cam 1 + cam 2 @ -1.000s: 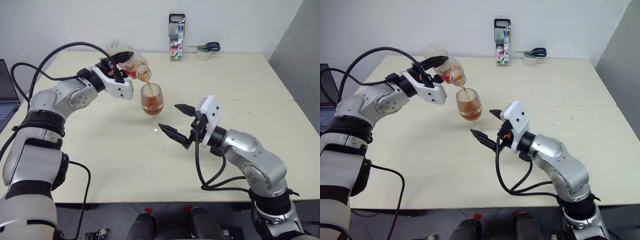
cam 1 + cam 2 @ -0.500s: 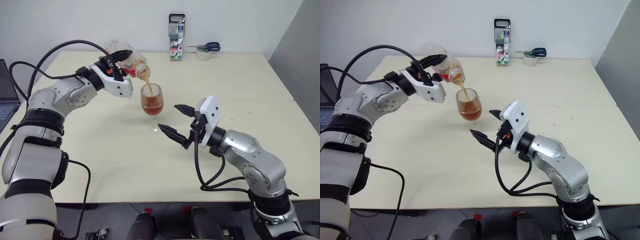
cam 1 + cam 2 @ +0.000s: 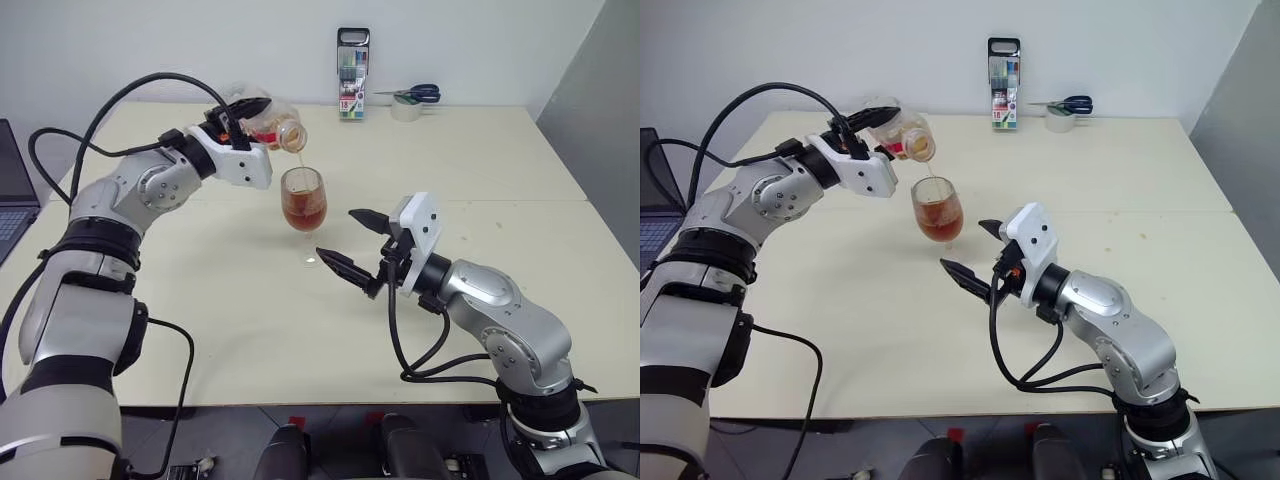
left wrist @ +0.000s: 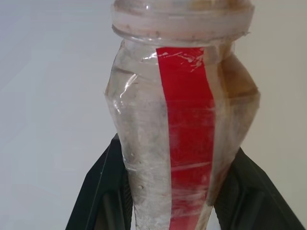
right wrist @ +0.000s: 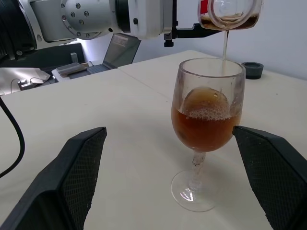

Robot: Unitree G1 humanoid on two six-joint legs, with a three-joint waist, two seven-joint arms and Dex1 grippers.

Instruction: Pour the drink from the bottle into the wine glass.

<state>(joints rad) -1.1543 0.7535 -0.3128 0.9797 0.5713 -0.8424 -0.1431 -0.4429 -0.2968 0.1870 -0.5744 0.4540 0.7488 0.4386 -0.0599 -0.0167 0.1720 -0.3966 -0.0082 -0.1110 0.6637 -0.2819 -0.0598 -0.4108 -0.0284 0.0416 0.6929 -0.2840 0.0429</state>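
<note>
The left gripper (image 3: 252,108) is clamped on the bottle (image 3: 272,124) and holds it tipped over, with the mouth pointing right and a little down, just above the rim of the wine glass (image 3: 303,205). A thin stream of the drink (image 5: 224,47) falls from the mouth into the bowl. The bowl is filled to more than half with the reddish-brown liquid, and some foam sits on top. In the left wrist view the black fingers (image 4: 100,187) press on both sides of the bottle, on which the red label strip (image 4: 189,129) runs along its length.

The right gripper (image 3: 352,243) is spread wide and holds nothing. It waits just right of the glass and near its stem, one finger on the near side and one on the far side, not touching it.

The glass stands upright on a pale cream table (image 3: 200,330), a little left of the middle. At the far edge, against the white wall, there stand a case of markers (image 3: 353,60) and a tape roll (image 3: 406,108) with scissors (image 3: 418,94) on it. A laptop (image 3: 12,190) shows at the left edge. The near half and the right half of the table are bare, so there is much free room around the glass.
</note>
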